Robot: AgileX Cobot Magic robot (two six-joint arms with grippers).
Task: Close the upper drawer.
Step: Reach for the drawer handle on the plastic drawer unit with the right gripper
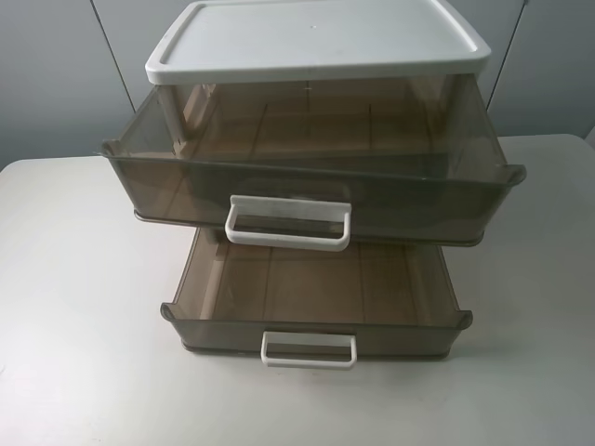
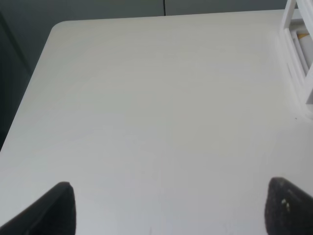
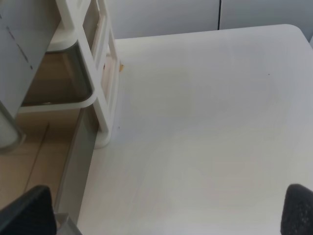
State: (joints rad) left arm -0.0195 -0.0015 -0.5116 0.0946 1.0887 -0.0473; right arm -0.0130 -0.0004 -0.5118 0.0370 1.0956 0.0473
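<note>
The upper drawer (image 1: 186,186) is smoky translucent plastic with a wide white loop handle (image 1: 288,223). It stands pulled well out of the white-topped cabinet (image 1: 316,37) in the exterior high view. Neither gripper shows in that view. My left gripper (image 2: 173,210) is open and empty over bare table, with the cabinet's white frame (image 2: 298,49) off to one side. My right gripper (image 3: 164,210) is open and empty beside the cabinet's white frame (image 3: 105,88), apart from it.
A shallower drawer (image 1: 316,288) with a smaller white handle (image 1: 309,349) is pulled out further, below the upper one; its side wall (image 3: 78,161) shows in the right wrist view. The white table (image 1: 74,307) extends on both sides of the cabinet.
</note>
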